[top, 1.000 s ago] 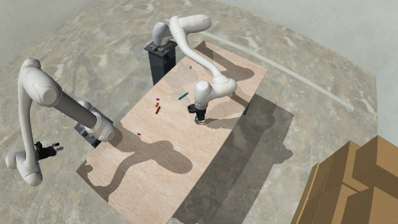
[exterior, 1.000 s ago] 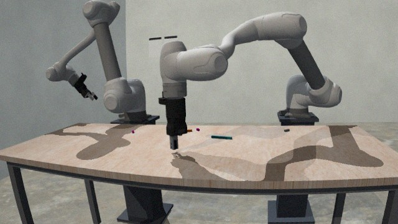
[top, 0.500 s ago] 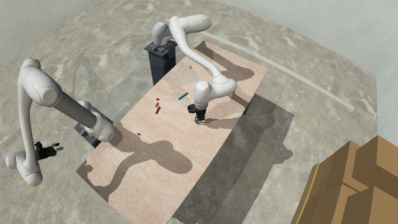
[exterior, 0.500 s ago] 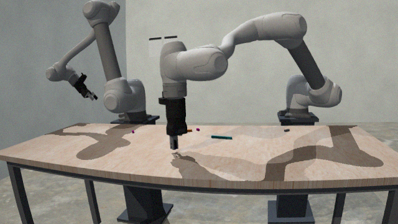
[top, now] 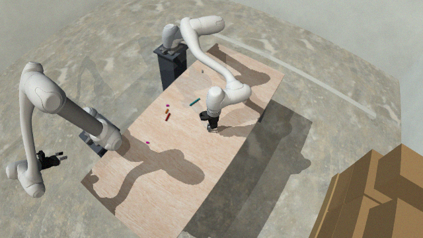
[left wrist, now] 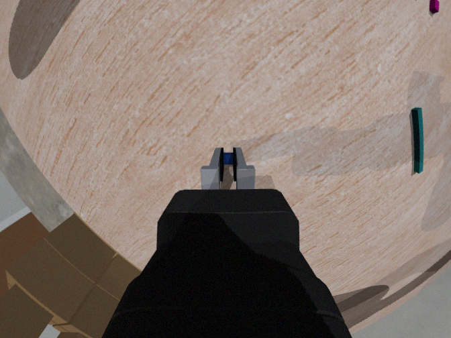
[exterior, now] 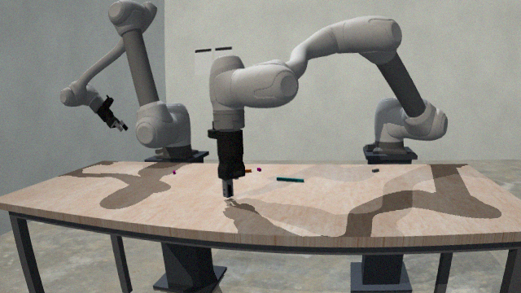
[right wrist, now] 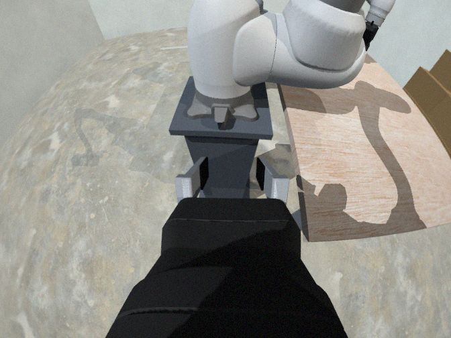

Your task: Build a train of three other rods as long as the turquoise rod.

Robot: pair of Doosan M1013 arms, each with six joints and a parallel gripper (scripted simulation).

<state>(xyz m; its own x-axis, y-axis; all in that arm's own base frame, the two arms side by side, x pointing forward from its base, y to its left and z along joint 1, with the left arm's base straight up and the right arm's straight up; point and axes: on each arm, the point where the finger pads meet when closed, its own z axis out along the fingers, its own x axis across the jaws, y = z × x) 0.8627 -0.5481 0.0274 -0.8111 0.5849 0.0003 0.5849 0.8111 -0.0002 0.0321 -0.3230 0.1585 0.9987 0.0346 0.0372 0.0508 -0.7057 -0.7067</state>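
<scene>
Pale grey-green plain walls [exterior: 346, 94] [right wrist: 43, 36] rise behind the bench, a light wood-grained top on dark metal legs [top: 185, 211] [exterior: 61, 212] [left wrist: 145, 90] [right wrist: 338, 145]. The mottled beige-grey stone-like floor [top: 330, 99] [exterior: 81, 260] [left wrist: 18, 152] [right wrist: 72, 218] spreads around it. Stacked brown cardboard boxes [top: 350, 185] [left wrist: 65, 269] [right wrist: 429, 87] stand well apart from one long edge. Strong light throws hard-edged shadows across the bench's corners and beyond that long edge onto the floor.

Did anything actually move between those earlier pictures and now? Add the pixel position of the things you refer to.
Nothing visibly changed. The left end effector [top: 211, 129] [exterior: 228, 195] [left wrist: 228, 157] is in the same spot, low over the table [top: 158, 211] [exterior: 163, 217] [left wrist: 145, 90]; now it grips the blue rod [left wrist: 227, 158], too small to follow earlier. The right end effector [top: 63, 156] [exterior: 123, 127] [right wrist: 232, 167] and the turquoise rod [top: 195, 102] [exterior: 290, 180] [left wrist: 419, 139] also stayed put.
</scene>
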